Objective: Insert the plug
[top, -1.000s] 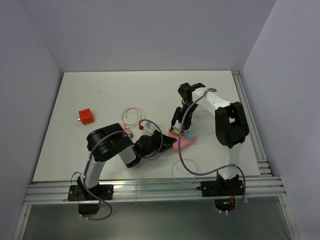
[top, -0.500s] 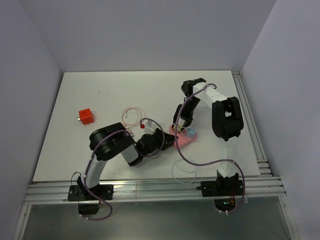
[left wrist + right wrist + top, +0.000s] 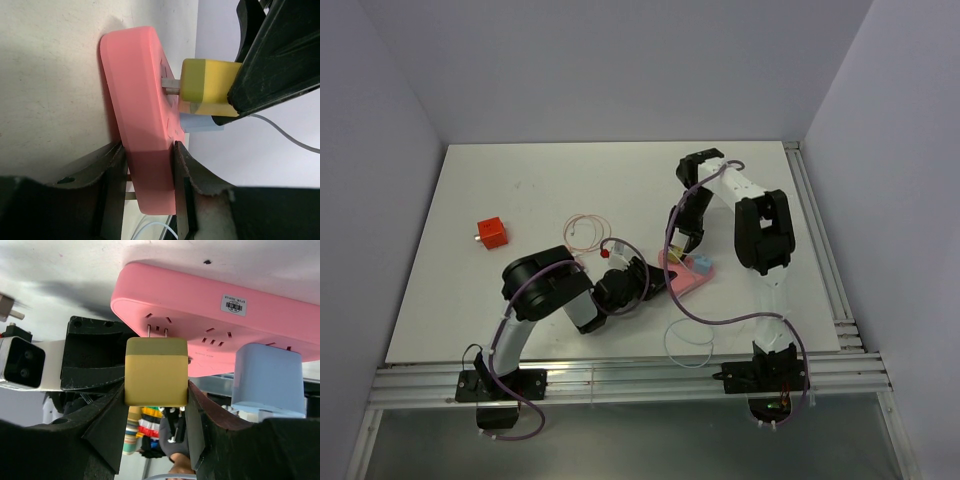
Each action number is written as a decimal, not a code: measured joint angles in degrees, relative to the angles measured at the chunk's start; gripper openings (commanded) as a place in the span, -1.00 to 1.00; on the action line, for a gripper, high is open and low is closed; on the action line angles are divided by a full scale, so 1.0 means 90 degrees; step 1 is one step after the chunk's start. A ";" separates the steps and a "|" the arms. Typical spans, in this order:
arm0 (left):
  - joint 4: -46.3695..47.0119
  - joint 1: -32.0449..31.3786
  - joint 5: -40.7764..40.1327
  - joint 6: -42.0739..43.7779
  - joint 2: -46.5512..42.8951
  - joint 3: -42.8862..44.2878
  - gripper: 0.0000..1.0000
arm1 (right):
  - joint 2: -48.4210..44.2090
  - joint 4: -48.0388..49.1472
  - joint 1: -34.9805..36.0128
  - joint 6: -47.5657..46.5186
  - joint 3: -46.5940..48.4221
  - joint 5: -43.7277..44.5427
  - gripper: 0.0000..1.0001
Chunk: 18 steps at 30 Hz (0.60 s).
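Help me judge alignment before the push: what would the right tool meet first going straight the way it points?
The pink power strip: the yellow plug held in the right tool has its prongs at a socket, apparently partly in.

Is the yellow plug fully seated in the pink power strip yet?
Not fully in: bare prongs show between the yellow plug and the pink power strip in both wrist views.
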 measured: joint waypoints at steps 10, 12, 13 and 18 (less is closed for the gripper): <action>0.0046 -0.0143 -0.0272 -0.0109 0.0010 -0.0027 -0.99 | 0.0641 -0.0787 0.0284 -0.0100 0.1066 0.0510 -1.00; 0.0073 -0.0189 -0.0296 -0.0141 0.0002 -0.0070 -0.99 | 0.0612 -0.0799 0.0396 -0.0044 0.1039 0.0673 -1.00; 0.0102 -0.0219 -0.0311 -0.0155 0.0000 -0.0107 -0.99 | 0.0590 -0.0799 0.0461 0.0010 0.1022 0.0770 -1.00; 0.0192 -0.0301 -0.0311 -0.0231 -0.0044 -0.0253 -0.99 | 0.0260 -0.0512 0.0692 0.0345 0.0546 0.1073 -1.00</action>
